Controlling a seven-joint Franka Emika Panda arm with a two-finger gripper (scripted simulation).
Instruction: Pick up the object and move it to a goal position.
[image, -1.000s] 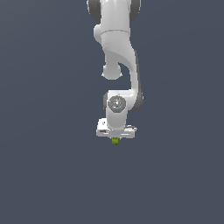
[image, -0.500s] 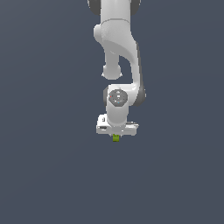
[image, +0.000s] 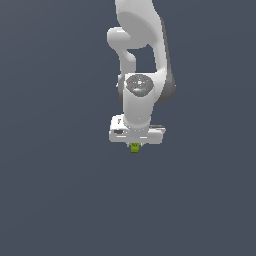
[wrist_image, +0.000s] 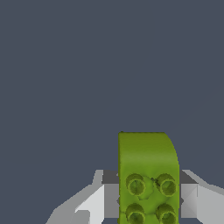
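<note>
The object (image: 134, 147) is a tiny yellow-green block showing just under the white hand of my arm in the exterior view. In the wrist view the object (wrist_image: 148, 177) fills the space between the fingers, a green brick with round studs on its face. My gripper (image: 134, 146) is shut on it, with a grey finger (wrist_image: 109, 199) pressed against each side. The fingers themselves are mostly hidden behind the hand in the exterior view.
A plain dark grey surface (image: 60, 190) lies all around and under the arm. The white arm (image: 142, 60) rises toward the upper edge of the exterior view. No goal marker shows.
The arm has drawn itself up and the hand with the held block sits a little higher in the exterior view. The grip on the block is unchanged.
</note>
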